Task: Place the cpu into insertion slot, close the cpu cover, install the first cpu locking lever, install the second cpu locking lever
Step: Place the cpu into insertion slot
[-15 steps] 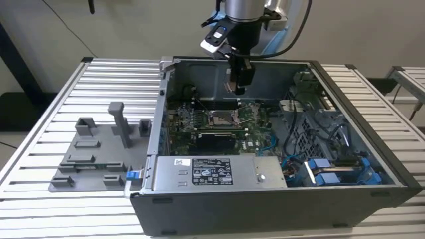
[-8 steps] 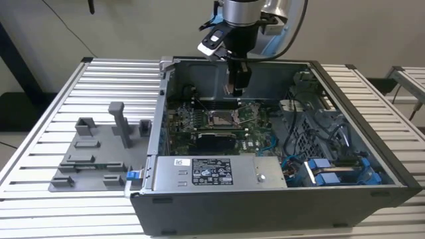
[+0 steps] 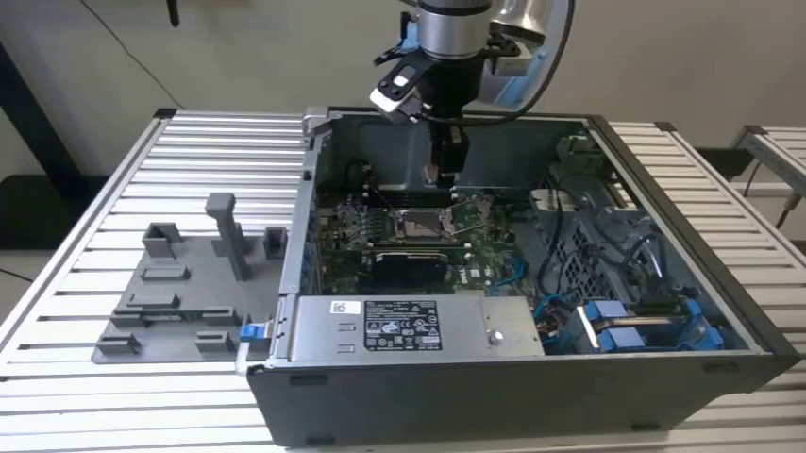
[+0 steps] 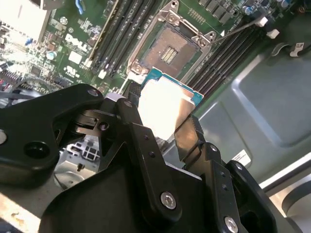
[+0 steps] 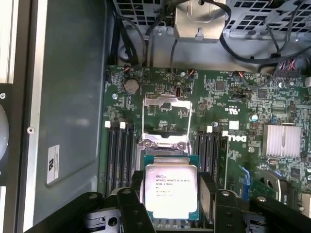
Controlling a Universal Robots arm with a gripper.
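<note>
The cpu (image 5: 171,188) is held over the insertion slot (image 4: 170,48).
It is clamped by the gripper (image 3: 447,170); the cpu cover (image 5: 166,115) is seen open at the slot.

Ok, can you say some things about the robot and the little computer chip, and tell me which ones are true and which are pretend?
1. The gripper is holding the cpu. True.
2. The chip is already plugged in. False: the socket is bare, and the cpu is between the gripper's fingers.
3. The cpu cover is swung open. True.
4. A lid hides the computer's insides. False: the computer case is open, and the motherboard shows.
</note>
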